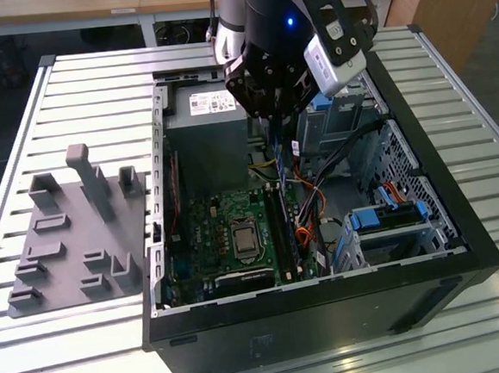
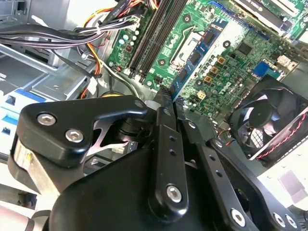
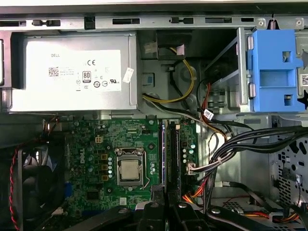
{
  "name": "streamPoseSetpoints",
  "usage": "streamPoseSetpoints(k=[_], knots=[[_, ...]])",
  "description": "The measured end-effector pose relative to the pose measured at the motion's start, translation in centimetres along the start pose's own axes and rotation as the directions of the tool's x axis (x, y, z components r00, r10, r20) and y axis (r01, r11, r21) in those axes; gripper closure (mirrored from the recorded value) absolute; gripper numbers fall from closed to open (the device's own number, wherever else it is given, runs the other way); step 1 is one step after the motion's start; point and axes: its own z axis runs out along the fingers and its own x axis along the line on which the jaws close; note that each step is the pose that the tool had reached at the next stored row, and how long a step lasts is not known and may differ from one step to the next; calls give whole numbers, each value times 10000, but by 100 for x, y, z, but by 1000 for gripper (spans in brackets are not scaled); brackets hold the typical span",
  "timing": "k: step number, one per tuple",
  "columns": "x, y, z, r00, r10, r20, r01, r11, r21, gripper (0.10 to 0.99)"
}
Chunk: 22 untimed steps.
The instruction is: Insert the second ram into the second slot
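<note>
First, in the exterior view you have the open case (image 1: 328, 310) lying on the slatted table (image 1: 69, 88), close to the table's edge at the exterior view's right, with a grey fixture (image 1: 72, 235) beside it toward the opposite edge. The gripper (image 1: 274, 120) hangs inside the case opening over the board (image 1: 227, 231). The ram (image 1: 276, 154) shows under it as a thin blue strip, roughly in line with the slots (image 1: 290, 235) and toward their end nearest the supply (image 1: 204, 104). From here you cannot tell whether it touches them. Next, in the second wrist view, your fingers (image 2: 163, 139) are clenched on the ram (image 2: 197, 62), one black finger on each flat face. The stick reaches out past the gripper (image 2: 168, 98) across the board, between the socket (image 2: 185, 45) and the fan (image 2: 269, 120) as pictured. The slots (image 2: 154, 33) lie to the socket's other side. Finally, in the first wrist view, you see the ram (image 3: 163, 154) edge-on, a narrow blue line running lengthwise along the socket-side edge of the slots (image 3: 174, 154) and parallel to them. The socket (image 3: 130, 171) sits just beside it, and the fingers (image 3: 156, 211) grip it at the slots' end away from the supply (image 3: 72, 72). Whether the ram is seated you cannot tell. A blue bracket (image 3: 272, 67) stands well apart, in the case corner beyond the cables.
</note>
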Motion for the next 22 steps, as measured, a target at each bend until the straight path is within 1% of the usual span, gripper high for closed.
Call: streamPoseSetpoints(k=[4, 8, 22], knots=[[0, 0, 7, 10000, -37, -1, 37, 10000, -2, 949], [0, -1, 12, 9998, -201, -8, 201, 9998, -3, 949], [0, -1, 41, 9998, -211, -25, 211, 9998, -4, 949]])
